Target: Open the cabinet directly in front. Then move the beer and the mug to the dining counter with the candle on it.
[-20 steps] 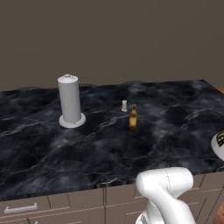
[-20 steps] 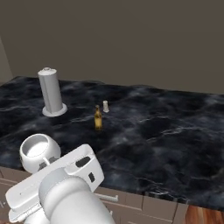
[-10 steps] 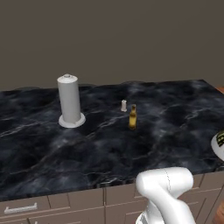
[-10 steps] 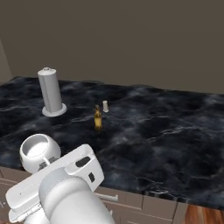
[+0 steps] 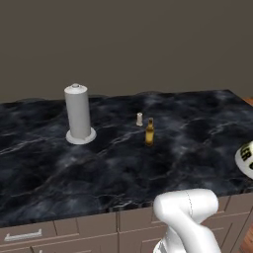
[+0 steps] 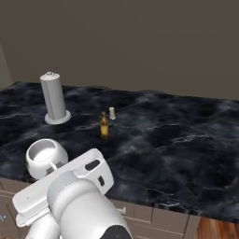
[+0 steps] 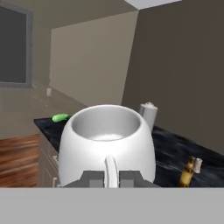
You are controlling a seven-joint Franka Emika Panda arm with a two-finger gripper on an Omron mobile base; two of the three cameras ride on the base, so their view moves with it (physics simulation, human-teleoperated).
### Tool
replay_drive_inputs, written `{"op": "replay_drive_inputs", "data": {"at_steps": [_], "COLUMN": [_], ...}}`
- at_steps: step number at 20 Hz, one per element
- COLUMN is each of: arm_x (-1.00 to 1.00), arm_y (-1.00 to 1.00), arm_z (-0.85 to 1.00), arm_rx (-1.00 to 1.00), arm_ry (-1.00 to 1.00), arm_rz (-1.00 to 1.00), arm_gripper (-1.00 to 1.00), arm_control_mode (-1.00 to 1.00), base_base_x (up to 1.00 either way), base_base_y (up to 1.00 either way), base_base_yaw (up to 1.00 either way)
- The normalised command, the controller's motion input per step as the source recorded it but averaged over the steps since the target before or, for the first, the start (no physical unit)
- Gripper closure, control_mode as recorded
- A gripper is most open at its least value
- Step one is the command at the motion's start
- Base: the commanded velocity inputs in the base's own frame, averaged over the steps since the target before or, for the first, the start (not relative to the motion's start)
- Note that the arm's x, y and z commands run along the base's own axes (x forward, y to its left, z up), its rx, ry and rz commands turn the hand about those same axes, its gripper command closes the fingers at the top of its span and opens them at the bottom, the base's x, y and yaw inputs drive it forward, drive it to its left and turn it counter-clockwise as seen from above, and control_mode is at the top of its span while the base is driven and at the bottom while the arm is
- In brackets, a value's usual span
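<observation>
My gripper (image 7: pixel 110 179) is shut on the handle of the white mug (image 7: pixel 106 146), which it holds upright with its mouth up. The mug (image 6: pixel 44 156) hangs at the front edge of the dining counter (image 6: pixel 177 140), at the right edge of the left base view (image 5: pixel 245 158). Farther back on the black marble stands the amber beer (image 5: pixel 149 132) (image 6: pixel 104 126) (image 7: pixel 187 173). Just behind it is the small cream candle (image 5: pixel 139 119) (image 6: pixel 112 113) (image 7: pixel 198 165). The cabinet is in view below the counter top.
A tall grey cylinder on a round base (image 5: pixel 78 113) (image 6: pixel 53 98) stands left of the bottle. A green object (image 7: pixel 60 117) lies on the counter's far end. Grey drawers (image 5: pixel 29 234) run below the top, with wooden floor (image 6: pixel 219 228) to the right.
</observation>
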Motion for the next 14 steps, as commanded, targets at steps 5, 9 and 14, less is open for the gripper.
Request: {"op": "replay_drive_inputs", "data": {"at_steps": [5,9,14], "arm_x": [0.40,0.29,0.27], "arm_y": [-0.12,-0.19,-0.17], "arm_z": [0.00,0.00,0.00], "arm_rx": [0.00,0.00,0.00], "arm_ry": [0.00,0.00,0.00], "arm_rz": [0.00,0.00,0.00], "arm_gripper": [1.00,1.00,1.00], "arm_control_mode": [-1.00,-1.00,-1.00], "base_base_x": [0.00,0.00,0.00], "base_base_y": [0.00,0.00,0.00], "base_base_yaw": [0.00,0.00,0.00]}}
